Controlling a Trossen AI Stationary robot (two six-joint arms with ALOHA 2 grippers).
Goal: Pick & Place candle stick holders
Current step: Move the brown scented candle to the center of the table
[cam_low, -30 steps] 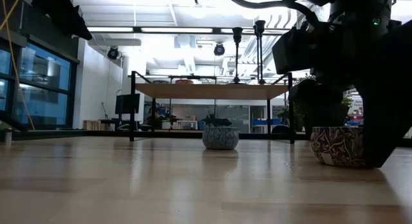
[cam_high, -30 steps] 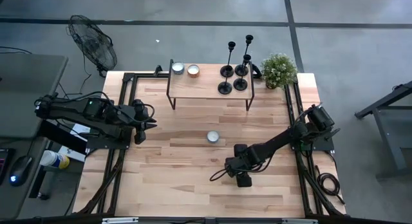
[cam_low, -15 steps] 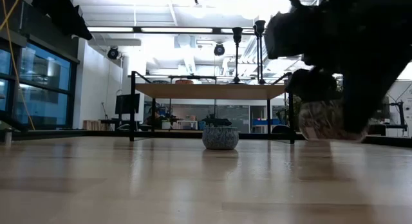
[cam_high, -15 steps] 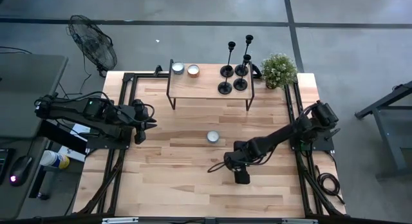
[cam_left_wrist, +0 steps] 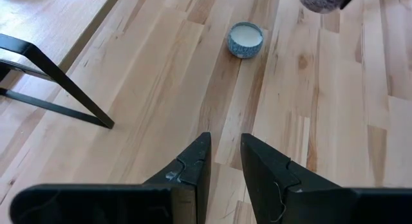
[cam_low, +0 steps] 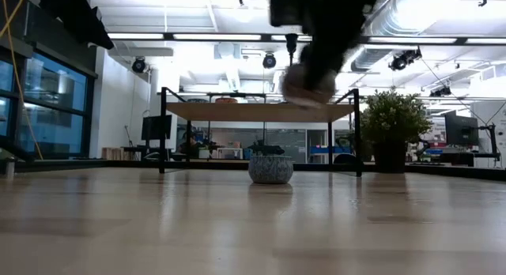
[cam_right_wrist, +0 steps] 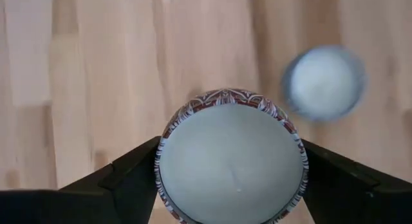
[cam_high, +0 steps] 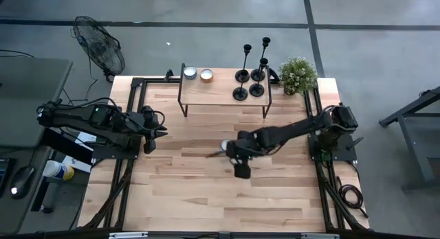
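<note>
A patterned candle bowl (cam_right_wrist: 230, 156) is clamped between the wide-spread fingers of the right gripper (cam_high: 237, 154), raised above the table (cam_high: 185, 191) near a second candle bowl (cam_low: 270, 169). The left gripper (cam_left_wrist: 224, 161), fingers nearly together, is parked at the left edge. Four black candle stick holders (cam_high: 249, 74) are seen upright on the small shelf (cam_high: 220, 88).

Grey tiled floor (cam_high: 206, 40), standing fan (cam_high: 100, 45), dark windows (cam_low: 39, 101), bright ceiling lights (cam_low: 213, 36).

no readable text, no labels, no brands, no numbers, no signs
</note>
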